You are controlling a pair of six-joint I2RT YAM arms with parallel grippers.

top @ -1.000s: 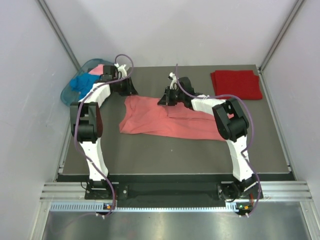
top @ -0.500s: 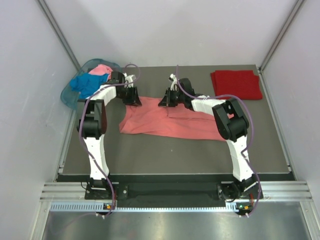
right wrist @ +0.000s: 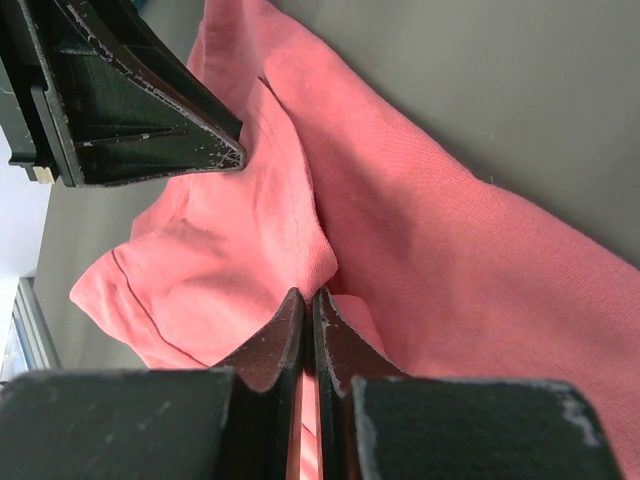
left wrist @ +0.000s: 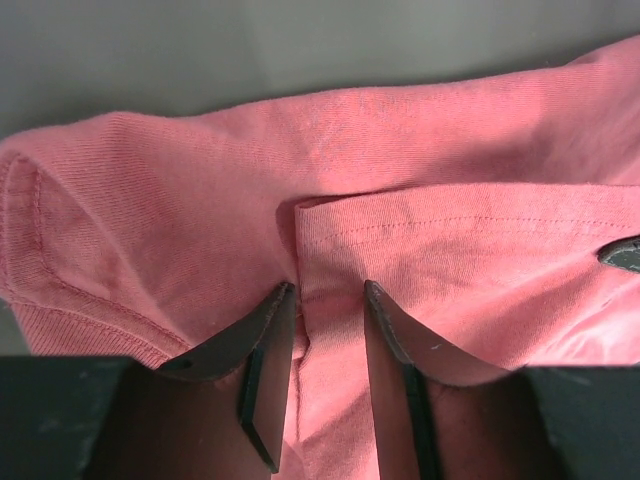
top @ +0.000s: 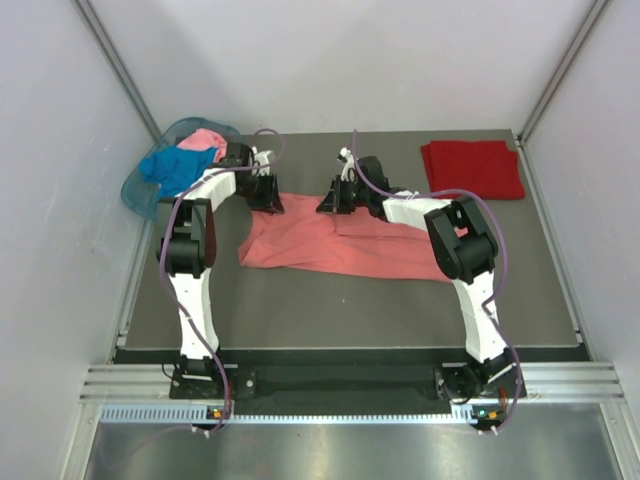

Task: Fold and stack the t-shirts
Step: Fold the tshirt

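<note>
The salmon-coral t-shirt (top: 330, 245) lies spread across the middle of the table. My left gripper (top: 268, 195) is down on its far left corner, open, its jaws straddling a fold of the hem (left wrist: 328, 290). My right gripper (top: 330, 200) is shut on a pinch of the same shirt's far edge (right wrist: 308, 295); the left gripper's fingers (right wrist: 130, 90) show close by in the right wrist view. The dark red t-shirt (top: 472, 168) lies folded at the far right. The bright blue t-shirt (top: 170, 168) and the light pink one (top: 205, 138) lie crumpled in the basket.
The translucent teal basket (top: 135, 190) stands at the far left corner, partly off the table. Grey walls close in on both sides and behind. The dark table surface (top: 350, 310) lies in front of the salmon shirt.
My left gripper has moved down onto the salmon shirt's far left corner. The right gripper has stayed where it was, shut on the shirt.
</note>
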